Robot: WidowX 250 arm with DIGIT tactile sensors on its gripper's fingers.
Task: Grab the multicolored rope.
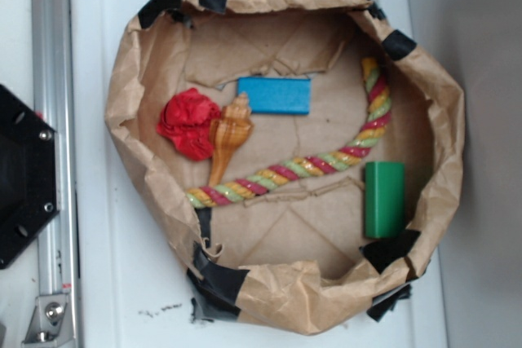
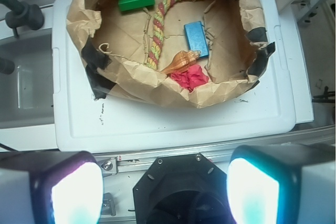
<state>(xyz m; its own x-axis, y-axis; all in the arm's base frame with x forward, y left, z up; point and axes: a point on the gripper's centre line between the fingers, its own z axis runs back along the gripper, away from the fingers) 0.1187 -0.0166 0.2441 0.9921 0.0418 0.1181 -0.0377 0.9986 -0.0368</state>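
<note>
Going from left to right in the top view, a black robot base (image 1: 20,177) sits at the far left edge, next to a metal rail (image 1: 50,152). Then comes a white tabletop (image 1: 122,283) with a big brown paper bag nest (image 1: 130,79) on it, taped with black tape at the rim. Inside the nest, on the left, a red crumpled cloth ball (image 1: 189,124) touches a tan seashell (image 1: 228,136). A blue block (image 1: 275,95) lies just right of them, a bit farther up. The multicolored rope (image 1: 294,170) starts below the seashell's tip, runs right across the middle of the nest, then bends up along the right side. A green block (image 1: 383,200) stands just below the rope's bend, near the nest wall.

In the wrist view the gripper (image 2: 164,192) is pulled back over the robot base, well apart from the nest. Its jaws are wide open and hold nothing; two glowing pads (image 2: 76,192) show at the bottom corners.

The job looks not yet begun. The rope lies untouched. What is left: go over the nest, come down on the rope, close on it and lift.
</note>
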